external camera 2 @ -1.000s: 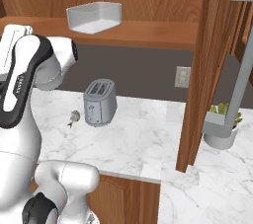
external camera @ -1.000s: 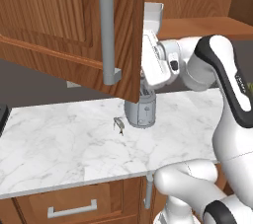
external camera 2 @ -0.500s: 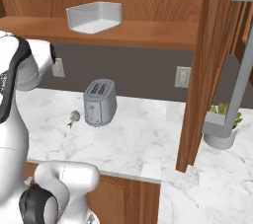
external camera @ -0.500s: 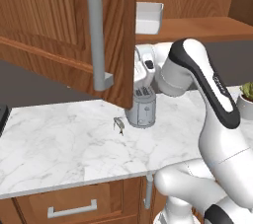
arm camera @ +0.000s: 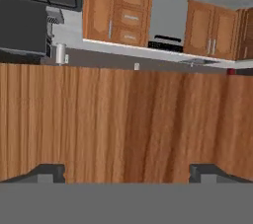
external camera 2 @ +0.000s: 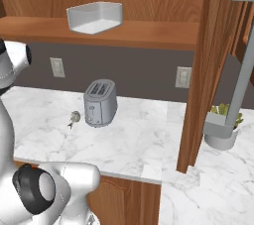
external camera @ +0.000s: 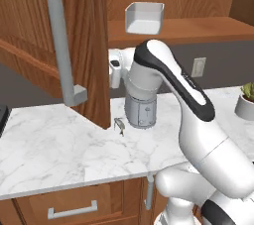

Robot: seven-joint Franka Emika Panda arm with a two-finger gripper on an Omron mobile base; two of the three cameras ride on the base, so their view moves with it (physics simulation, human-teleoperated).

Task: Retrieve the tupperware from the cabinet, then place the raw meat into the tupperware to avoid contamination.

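Observation:
The tupperware (external camera: 144,18) (external camera 2: 94,17) stands on the open cabinet's shelf (external camera: 198,28), above the counter. The cabinet's left door (external camera: 92,45) is swung wide open, its grey bar handle (external camera: 62,45) facing me. My hand (external camera: 116,69) sits behind that door, below the shelf and to the left of the tupperware. In the hand view my gripper (arm camera: 127,172) is open, nothing between its fingers, close against a brown wood panel (arm camera: 128,119). The raw meat (external camera: 119,125) (external camera 2: 74,117) lies on the marble counter, left of the toaster.
A silver toaster (external camera: 140,112) (external camera 2: 100,102) stands on the counter under my arm. The right cabinet door (external camera 2: 213,60) hangs open, with a potted plant (external camera 2: 223,130) behind it. A drawer with a horizontal handle (external camera: 72,210) is below the counter (external camera: 49,149).
My hand has moved down and left, away from the tupperware, which now shows in the left base view. The left door has swung wider open. The gripper has stayed open.

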